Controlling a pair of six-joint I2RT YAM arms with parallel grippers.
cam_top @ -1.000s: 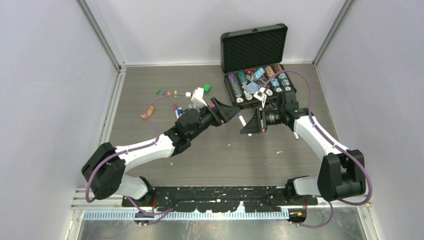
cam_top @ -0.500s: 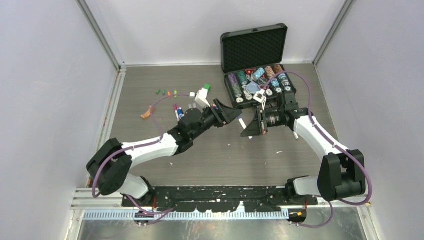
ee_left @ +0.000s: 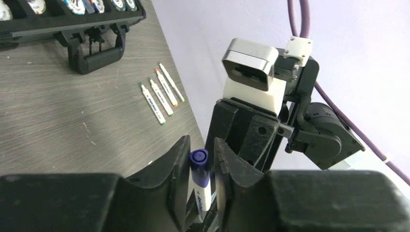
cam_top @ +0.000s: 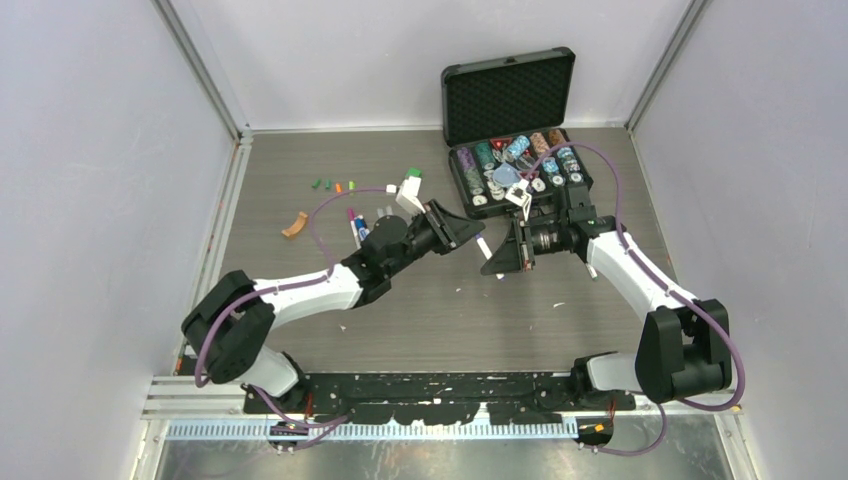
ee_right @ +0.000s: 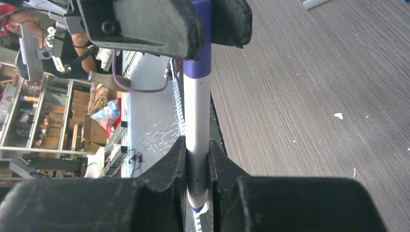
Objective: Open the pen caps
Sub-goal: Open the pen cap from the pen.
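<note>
Lengthwise along the white barrel of the pen (ee_right: 198, 121) runs a line of blue print, visible from the left wrist but too small to read, and the four spare pens (ee_left: 159, 96) lying side by side on the counter (cam_top: 450, 310) carry markings that are just as illegible. The pen is held off the counter over its middle, just near-left of the black case (cam_top: 505, 100). The right tool (ee_right: 197, 147) is clamped tight on the lower barrel. The left tool (cam_top: 468, 235) meets it from the other side, its fingers (ee_left: 180, 157) standing close on either side of the blue-purple cap (ee_left: 198, 158) — whether they actually pinch it cannot be told. The cap is seated on the pen. The case stands open at the far right with its foam-lined lid upright and rows of multicoloured poker chips (cam_top: 515, 160) in its tray; its handle (ee_left: 94, 55) faces the spare pens. At the far left of the counter lies a short row of loose caps (cam_top: 332, 185), green and orange among them, with a small orange-brown piece (cam_top: 292, 225) nearer the left wall and a green cube (cam_top: 414, 173) beside the left wrist camera. A purple cable (cam_top: 330, 205) loops over the left arm, curving around a few more pens (cam_top: 355, 225) lying there.
</note>
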